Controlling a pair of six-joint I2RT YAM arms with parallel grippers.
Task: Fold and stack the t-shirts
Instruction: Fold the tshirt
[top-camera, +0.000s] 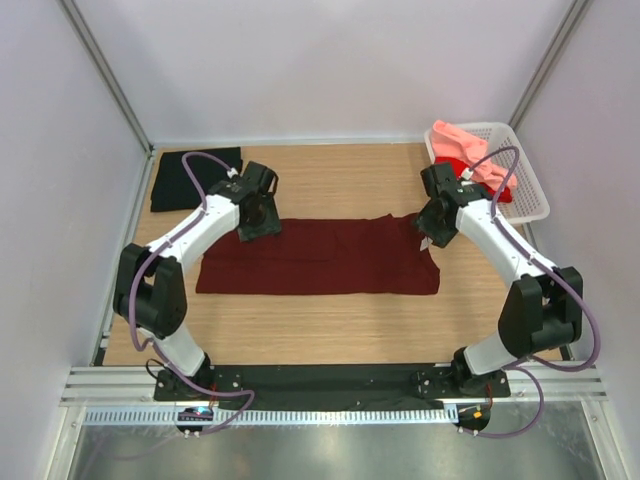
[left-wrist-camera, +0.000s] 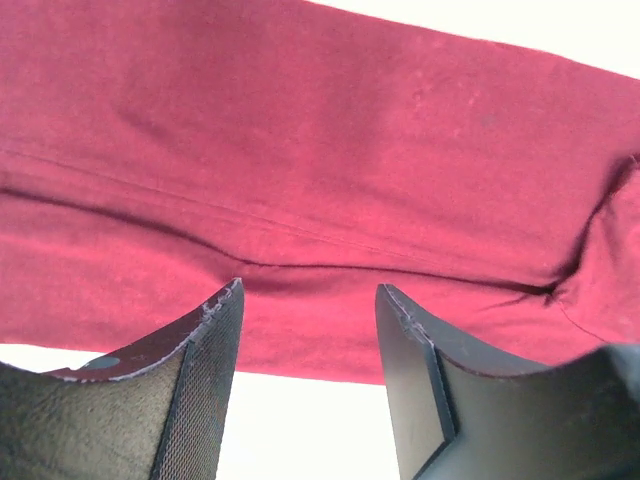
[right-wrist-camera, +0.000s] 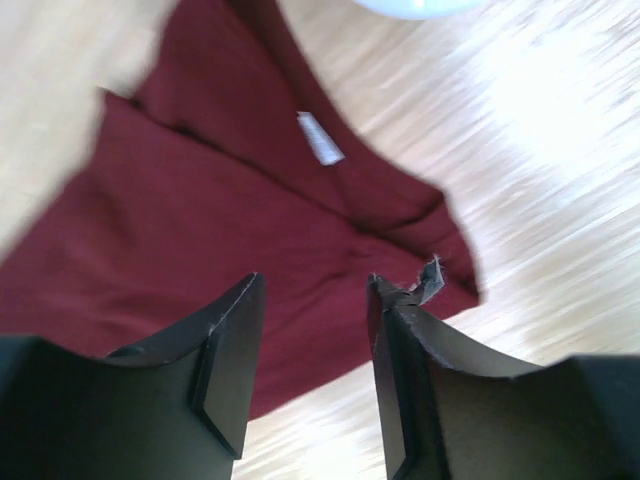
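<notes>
Two empty grippers, jaws parted | we poise left gripper (top-camera: 258, 226), right gripper (top-camera: 432, 236) over opposite ends of maroon t-shirt (top-camera: 320, 260) | long axis left-right

Lab cell: white panels (top-camera: 300, 60), alu frame (top-camera: 106, 70)

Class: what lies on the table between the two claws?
The maroon shirt, a long flat band, runs from the left claw to the right claw, seen in the top view.
</notes>
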